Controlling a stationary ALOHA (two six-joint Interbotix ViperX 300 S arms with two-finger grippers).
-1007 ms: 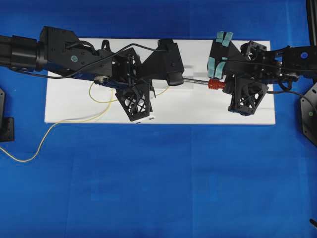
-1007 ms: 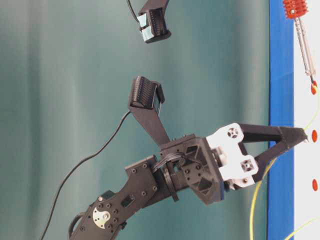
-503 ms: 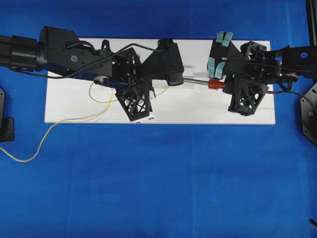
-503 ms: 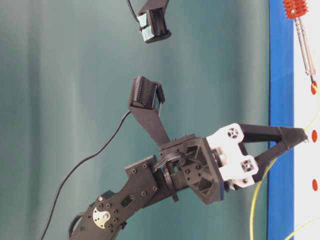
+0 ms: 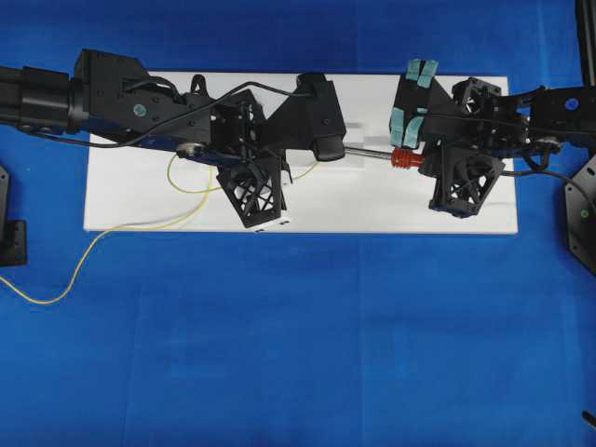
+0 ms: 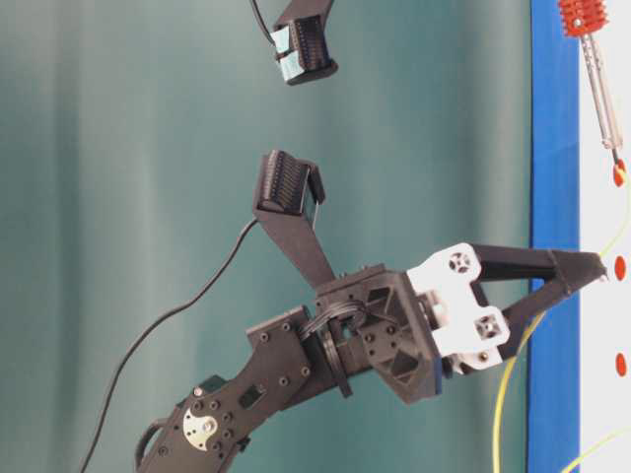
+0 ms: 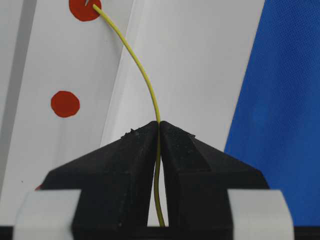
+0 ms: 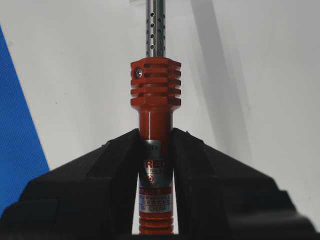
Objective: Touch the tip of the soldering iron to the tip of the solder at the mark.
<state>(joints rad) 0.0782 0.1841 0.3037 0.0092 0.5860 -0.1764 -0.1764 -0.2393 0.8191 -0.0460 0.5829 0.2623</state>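
Solder [image 7: 145,80], a thin yellow wire, runs up out of the clenched left pincer [image 7: 159,131] and arcs to a red mark [image 7: 84,9] on the white board [image 5: 372,200], where its tip lies on the dot's edge. In the table-level view the soldering iron [image 6: 598,79] slants down to that same red mark [image 6: 618,174], its dark point at the dot and the yellow wire reaching it from below; whether the two tips actually touch cannot be told. The iron's red ribbed handle [image 8: 155,107] is gripped between the black fingers [image 8: 107,175] of the right pincer [image 8: 155,145], with the perforated metal shaft pointing away over the board. Seen from overhead, both arms meet near the board's middle, closer to its far edge. The wire's loose length loops across the board's left half, crosses its near edge and trails onto the blue counter [image 5: 298,354] toward the left edge.
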